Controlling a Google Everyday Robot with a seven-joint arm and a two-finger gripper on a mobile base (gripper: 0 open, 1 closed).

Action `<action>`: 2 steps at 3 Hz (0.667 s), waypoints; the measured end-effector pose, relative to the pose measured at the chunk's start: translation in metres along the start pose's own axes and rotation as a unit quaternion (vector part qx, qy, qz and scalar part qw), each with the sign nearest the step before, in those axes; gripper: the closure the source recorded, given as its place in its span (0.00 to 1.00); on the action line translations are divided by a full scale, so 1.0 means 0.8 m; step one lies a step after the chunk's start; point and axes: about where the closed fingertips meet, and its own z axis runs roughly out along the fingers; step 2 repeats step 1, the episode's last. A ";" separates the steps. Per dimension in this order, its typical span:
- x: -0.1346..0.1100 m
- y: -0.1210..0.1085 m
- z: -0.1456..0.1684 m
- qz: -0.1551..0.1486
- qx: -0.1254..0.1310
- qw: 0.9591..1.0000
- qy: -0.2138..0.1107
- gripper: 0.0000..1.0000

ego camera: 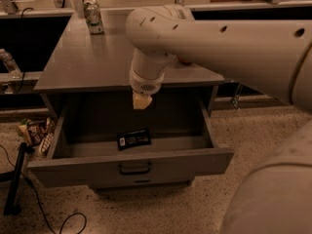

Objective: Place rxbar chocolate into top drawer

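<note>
The rxbar chocolate (133, 138), a flat black bar with a white label patch at its left end, lies on the floor of the top drawer (129, 167), near the front. The drawer is pulled open, with its dark curved handle (134, 168) centred on the front panel. My gripper (141, 101) hangs over the drawer's rear half, above and behind the bar and apart from it. Nothing shows in it.
A soda can (93, 17) stands at the back left of the grey cabinet top (87, 62). Colourful snack packets (34, 130) lie on the floor left of the drawer. A black stand and cable (14, 179) are at the lower left. My arm fills the right side.
</note>
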 end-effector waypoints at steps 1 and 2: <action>0.001 0.000 -0.002 0.000 0.001 1.000 -0.001 0.57; 0.001 0.000 -0.002 0.000 0.001 1.000 -0.001 0.57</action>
